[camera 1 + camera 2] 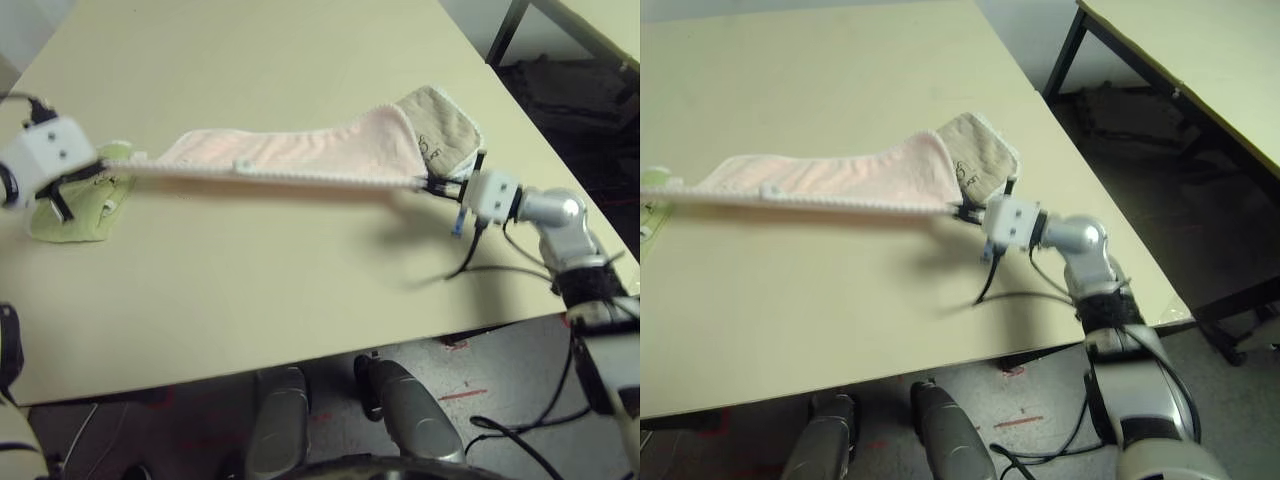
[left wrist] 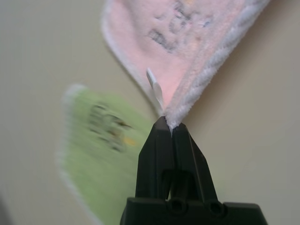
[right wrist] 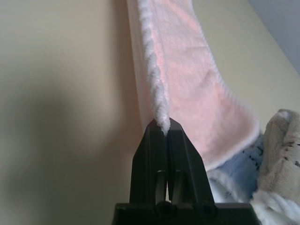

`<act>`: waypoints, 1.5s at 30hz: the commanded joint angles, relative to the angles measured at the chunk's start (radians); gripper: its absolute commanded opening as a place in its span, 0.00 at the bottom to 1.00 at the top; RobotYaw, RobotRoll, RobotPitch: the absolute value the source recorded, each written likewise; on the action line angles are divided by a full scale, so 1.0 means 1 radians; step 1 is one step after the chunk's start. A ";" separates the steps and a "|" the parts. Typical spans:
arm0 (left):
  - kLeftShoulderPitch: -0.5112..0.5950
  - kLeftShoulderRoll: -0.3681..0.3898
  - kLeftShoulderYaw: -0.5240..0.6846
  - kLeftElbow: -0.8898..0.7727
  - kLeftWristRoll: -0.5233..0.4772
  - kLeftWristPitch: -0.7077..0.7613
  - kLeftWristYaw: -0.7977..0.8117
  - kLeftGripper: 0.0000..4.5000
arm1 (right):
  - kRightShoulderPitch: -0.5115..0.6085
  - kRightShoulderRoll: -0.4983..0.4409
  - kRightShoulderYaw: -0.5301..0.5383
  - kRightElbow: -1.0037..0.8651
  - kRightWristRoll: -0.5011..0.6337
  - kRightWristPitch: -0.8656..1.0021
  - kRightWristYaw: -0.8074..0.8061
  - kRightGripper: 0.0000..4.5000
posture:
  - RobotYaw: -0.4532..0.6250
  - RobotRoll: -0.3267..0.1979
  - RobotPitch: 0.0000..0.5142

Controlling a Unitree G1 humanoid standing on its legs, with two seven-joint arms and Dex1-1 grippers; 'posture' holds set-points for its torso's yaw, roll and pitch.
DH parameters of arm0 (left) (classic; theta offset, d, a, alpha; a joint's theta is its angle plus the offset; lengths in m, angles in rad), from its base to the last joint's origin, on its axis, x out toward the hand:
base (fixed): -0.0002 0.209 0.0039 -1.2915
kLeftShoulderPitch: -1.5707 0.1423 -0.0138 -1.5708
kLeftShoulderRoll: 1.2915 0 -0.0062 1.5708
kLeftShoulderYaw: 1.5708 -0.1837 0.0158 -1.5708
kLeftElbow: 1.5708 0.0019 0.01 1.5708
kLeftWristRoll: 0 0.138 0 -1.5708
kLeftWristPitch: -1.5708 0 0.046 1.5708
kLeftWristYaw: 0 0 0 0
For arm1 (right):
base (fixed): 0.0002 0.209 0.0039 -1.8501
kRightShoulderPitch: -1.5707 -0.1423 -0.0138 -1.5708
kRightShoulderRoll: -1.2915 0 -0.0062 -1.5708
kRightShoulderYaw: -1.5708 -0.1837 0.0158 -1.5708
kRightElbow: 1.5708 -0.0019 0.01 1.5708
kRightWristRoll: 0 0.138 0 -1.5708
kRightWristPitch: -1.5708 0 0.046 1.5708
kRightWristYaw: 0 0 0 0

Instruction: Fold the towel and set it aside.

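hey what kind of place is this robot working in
Probably a lab or workshop: plain beige table, a second table beside it, loose cables on a bare floor marked with red tape.

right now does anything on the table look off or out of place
Nothing stands out. The pink towel hangs stretched between the left gripper and right gripper, jaws shut on its white edging. The green towel and tan towel lie folded on the table.

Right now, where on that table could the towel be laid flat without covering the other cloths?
The near half of the table, in front of the stretched towel, is bare, and so is the far part. It is crowded at the left by the green towel and at the right by the tan towel.
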 commanded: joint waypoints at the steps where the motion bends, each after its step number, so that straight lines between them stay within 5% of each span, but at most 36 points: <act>1: 0.191 0.008 0.081 -0.091 -0.102 0.006 -0.038 0.00 | 0.085 -0.055 -0.020 -0.046 0.005 0.014 0.008 0.00 | 0.41 0.62 0.40; 9: 0.675 -0.002 0.260 -0.467 -0.251 0.096 -0.011 0.00 | 0.172 -0.108 -0.018 -0.062 0.000 -0.033 0.005 0.00 | 0.42 0.62 0.40; 16: 0.932 -0.012 0.410 -0.642 -0.275 0.148 0.009 0.00 | 0.224 -0.148 -0.011 -0.098 0.017 -0.087 0.018 0.00 | 0.43 0.62 0.38; 22: 0.989 -0.017 0.447 -0.689 -0.264 0.173 0.015 0.00 | 0.246 -0.176 -0.009 -0.175 0.032 -0.083 0.030 0.00 | 0.43 0.62 0.39; 33: 0.932 -0.068 0.388 -0.803 -0.262 0.301 0.026 0.00 | 0.323 -0.189 0.002 -0.274 -0.032 0.101 -0.011 0.00 | 0.41 0.62 0.38; 45: 0.983 -0.129 0.410 -1.063 -0.303 0.561 0.022 0.89 | 0.384 -0.273 0.026 -0.710 -0.043 0.791 0.012 0.88 | 0.39 0.62 0.39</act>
